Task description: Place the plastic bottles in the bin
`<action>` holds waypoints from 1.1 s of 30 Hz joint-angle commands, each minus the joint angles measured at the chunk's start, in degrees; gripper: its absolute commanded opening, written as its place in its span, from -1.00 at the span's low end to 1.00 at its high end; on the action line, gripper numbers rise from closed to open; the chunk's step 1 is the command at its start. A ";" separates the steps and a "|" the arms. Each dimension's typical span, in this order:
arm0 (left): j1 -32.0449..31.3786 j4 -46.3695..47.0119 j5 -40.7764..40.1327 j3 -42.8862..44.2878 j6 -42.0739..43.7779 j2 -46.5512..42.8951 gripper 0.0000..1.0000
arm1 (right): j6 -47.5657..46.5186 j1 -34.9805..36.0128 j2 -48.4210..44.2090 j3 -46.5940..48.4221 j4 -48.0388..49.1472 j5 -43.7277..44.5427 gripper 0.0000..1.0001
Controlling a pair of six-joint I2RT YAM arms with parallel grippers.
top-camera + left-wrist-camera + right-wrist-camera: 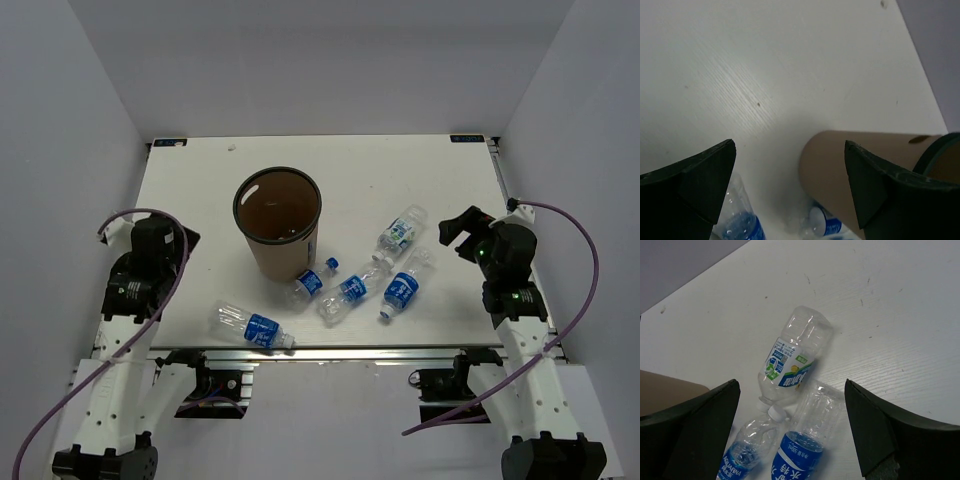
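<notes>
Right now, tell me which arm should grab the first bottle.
Left, probably. Its open end effector is already moving fast, with a bottle nearby. The right end effector, also open, faces bottles but barely moves.

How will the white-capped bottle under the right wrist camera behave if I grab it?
The white-capped bottle looks clear and empty, so it is probably very light, and its thin walls may buckle when squeezed. It lies on its side, so a nudge could roll it. Its neck lies close to a blue-labelled bottle, which may get bumped.
</notes>
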 commanded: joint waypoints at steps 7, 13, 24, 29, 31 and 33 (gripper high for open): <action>0.09 -8.63 18.31 -13.76 -3.34 -1.77 0.96 | -0.45 -0.14 1.17 1.52 -1.03 4.38 0.79; 0.18 -12.57 20.70 -20.01 -3.60 -0.38 0.96 | -0.89 -0.05 0.55 0.73 0.11 4.91 0.79; 0.09 -4.42 23.16 -27.57 -6.59 0.24 0.96 | -1.25 -0.05 -0.50 -0.59 1.07 6.49 0.79; 0.09 -1.68 24.47 -29.06 -7.82 -0.11 0.86 | -1.51 -0.14 -1.12 -0.77 1.17 7.45 0.79; 0.00 -0.36 24.92 -29.94 -8.00 -0.20 0.70 | -1.51 -0.05 -1.38 -0.86 1.08 7.89 0.79; 0.00 1.13 25.71 -31.17 -8.08 -0.20 0.43 | -1.42 -0.05 -1.82 -1.29 1.51 8.07 0.79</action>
